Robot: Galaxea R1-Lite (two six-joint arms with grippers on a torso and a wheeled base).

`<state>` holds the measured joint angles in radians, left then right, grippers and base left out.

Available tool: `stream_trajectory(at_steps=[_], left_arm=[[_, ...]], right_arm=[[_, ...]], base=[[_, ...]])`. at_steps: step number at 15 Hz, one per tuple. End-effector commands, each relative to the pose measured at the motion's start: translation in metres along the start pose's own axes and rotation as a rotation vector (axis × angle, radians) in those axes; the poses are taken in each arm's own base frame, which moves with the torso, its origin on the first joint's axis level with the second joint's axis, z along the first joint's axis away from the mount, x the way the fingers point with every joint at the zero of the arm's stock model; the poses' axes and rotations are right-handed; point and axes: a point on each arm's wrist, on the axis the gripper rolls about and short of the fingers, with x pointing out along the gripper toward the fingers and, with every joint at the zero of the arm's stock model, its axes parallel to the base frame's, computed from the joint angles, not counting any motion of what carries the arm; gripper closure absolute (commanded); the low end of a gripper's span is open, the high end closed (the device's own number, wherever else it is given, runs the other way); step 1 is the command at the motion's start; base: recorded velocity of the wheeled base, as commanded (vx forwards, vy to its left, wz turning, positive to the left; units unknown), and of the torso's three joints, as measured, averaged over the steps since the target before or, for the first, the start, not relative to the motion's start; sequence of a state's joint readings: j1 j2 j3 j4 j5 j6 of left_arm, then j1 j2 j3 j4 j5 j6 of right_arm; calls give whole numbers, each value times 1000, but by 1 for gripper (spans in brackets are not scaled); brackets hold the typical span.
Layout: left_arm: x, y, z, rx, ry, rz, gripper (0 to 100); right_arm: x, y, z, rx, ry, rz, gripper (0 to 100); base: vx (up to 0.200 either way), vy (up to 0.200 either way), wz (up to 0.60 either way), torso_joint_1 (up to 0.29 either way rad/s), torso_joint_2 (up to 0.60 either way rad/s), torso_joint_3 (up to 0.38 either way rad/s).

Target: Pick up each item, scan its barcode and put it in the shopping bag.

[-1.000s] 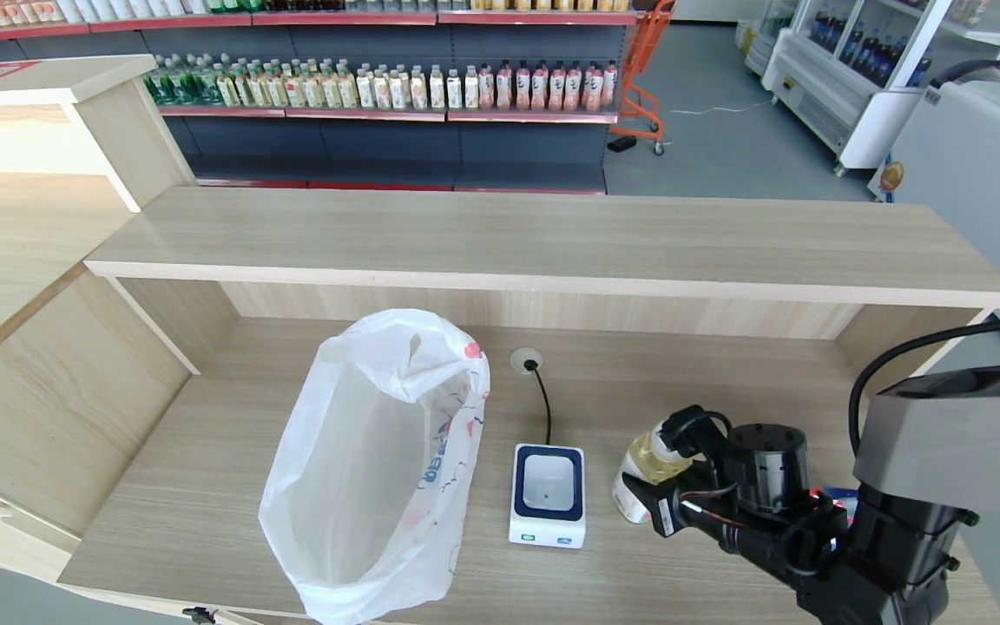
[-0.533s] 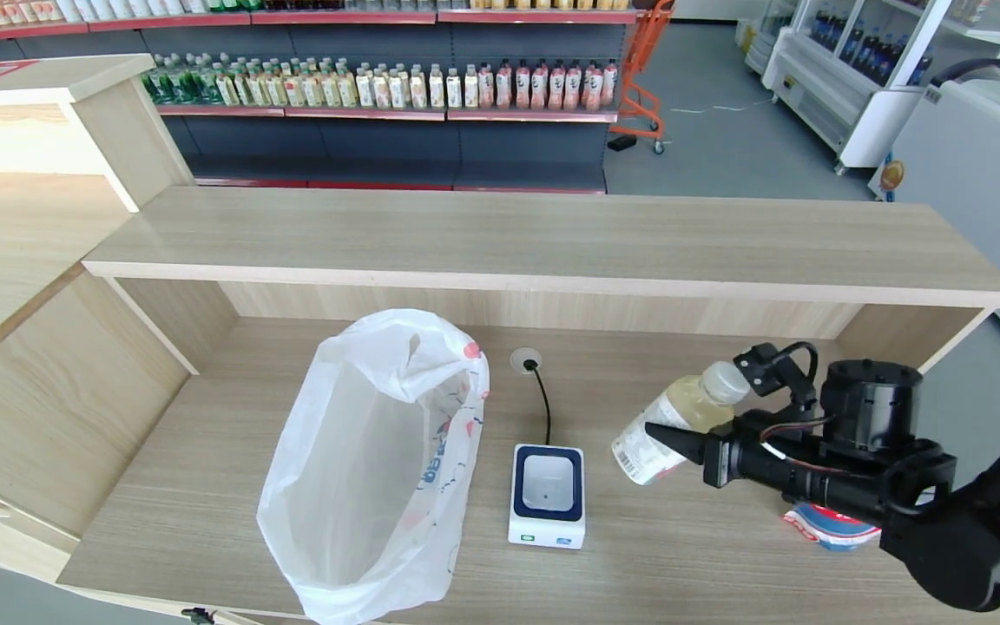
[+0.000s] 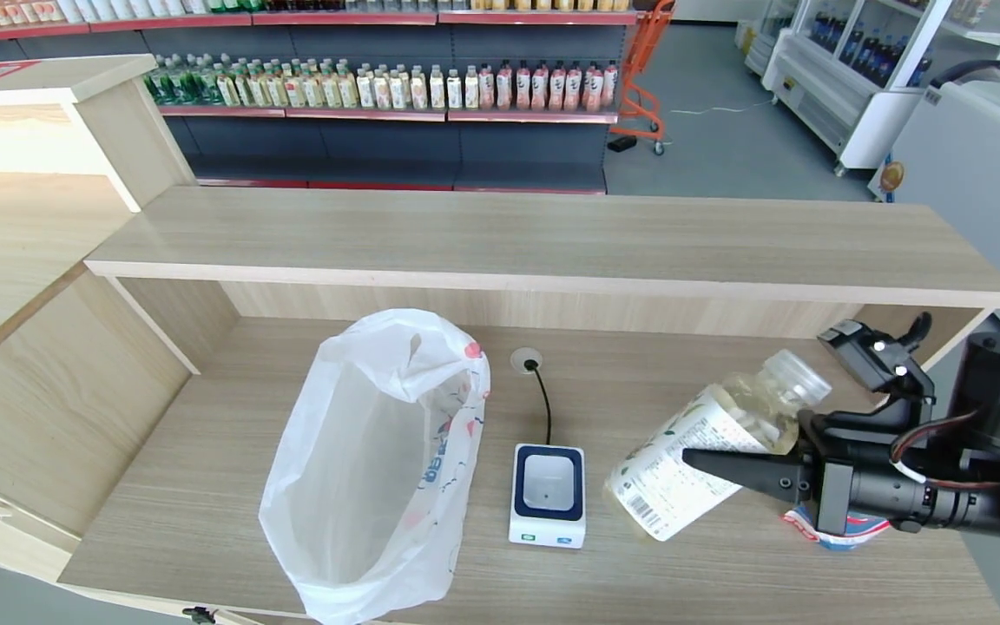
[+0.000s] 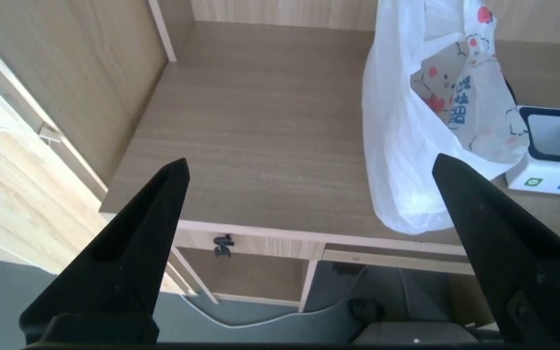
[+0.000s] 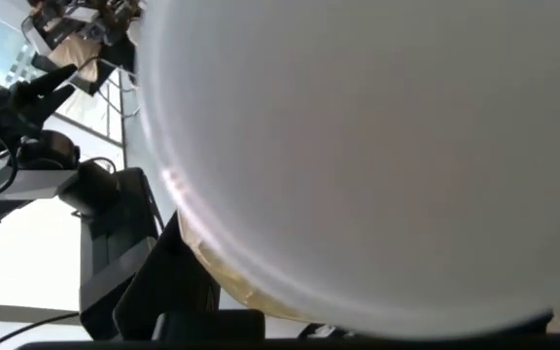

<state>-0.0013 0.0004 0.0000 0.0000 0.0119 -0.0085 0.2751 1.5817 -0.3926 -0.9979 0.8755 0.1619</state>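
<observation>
Gripping a clear plastic bottle of pale yellow liquid [image 3: 708, 447], the right end effector [image 3: 756, 425] holds it tilted above the wooden desk [image 3: 205, 486], just right of the white scanner box [image 3: 548, 495]. The bottle's white label bears green leaf print and a barcode near the base; the lettering is too small to read. The left end effector [image 4: 311, 167] gapes wide near the white plastic shopping bag [image 3: 378, 469].

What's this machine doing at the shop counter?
It is working as a cashier. The right gripper holds a bottle of pale drink, tilted in the air just to the right of the scanner. An open plastic bag stands on the counter on the scanner's other side, ready for the goods. A small packet lies on the counter under the right arm. The left gripper hangs open and empty near the bag.
</observation>
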Motion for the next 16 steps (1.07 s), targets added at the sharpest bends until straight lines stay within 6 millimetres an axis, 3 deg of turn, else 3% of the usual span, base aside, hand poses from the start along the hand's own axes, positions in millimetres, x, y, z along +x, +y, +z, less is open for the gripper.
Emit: stream_trajectory(at_steps=[1,16], left_arm=[[0,0,0,-1,0,2,0],[0,0,0,-1,0,0,0]], right_arm=[[6,18,3,-35,8,66,100],[8,33,-9,-15,112,177,100]], base=[[0,0,0,0,0,0],[0,0,0,0,0,0]])
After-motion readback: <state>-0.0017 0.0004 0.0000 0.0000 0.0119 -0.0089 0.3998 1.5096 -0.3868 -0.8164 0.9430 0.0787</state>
